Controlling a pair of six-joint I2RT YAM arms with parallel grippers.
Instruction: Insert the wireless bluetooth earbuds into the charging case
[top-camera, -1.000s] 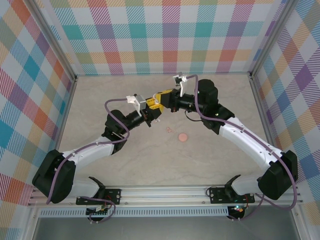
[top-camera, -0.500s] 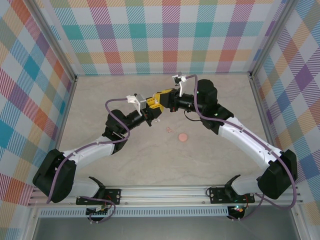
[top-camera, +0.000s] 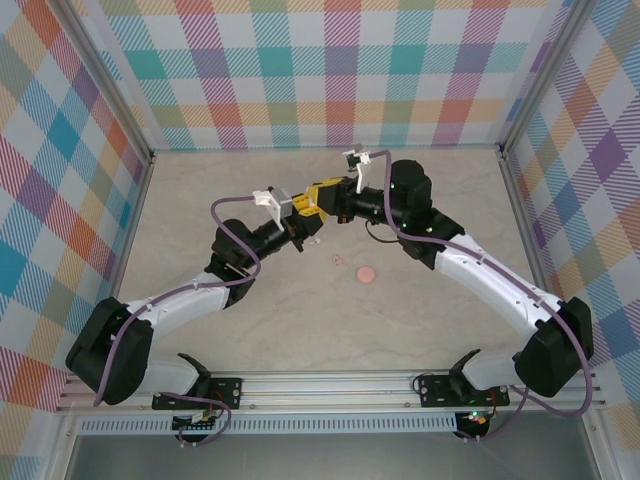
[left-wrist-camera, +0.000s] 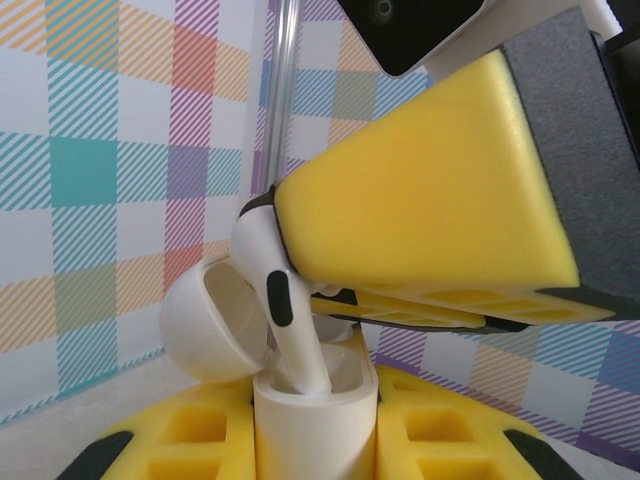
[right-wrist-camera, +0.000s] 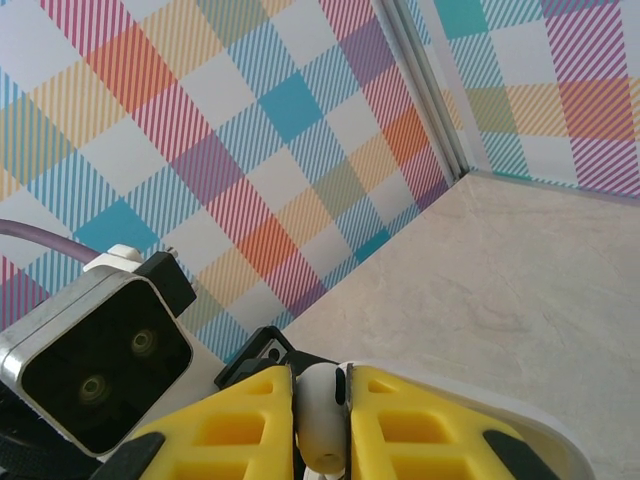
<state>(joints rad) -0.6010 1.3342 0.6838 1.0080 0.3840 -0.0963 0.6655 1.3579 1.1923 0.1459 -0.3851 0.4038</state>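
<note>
Left wrist view, nearest first: the left gripper (left-wrist-camera: 316, 452) is clamped on the charging case (left-wrist-camera: 315, 415), held upright with its lid (left-wrist-camera: 212, 322) swung open to the left. Directly above it an earbud (left-wrist-camera: 272, 262) stands with its stem pointing down, the tip just inside the case's mouth and the head leaning up-left toward the lid. Beyond, the right gripper (left-wrist-camera: 300, 275) pinches that head, so the finish looks like a short push down along the stem.
</note>
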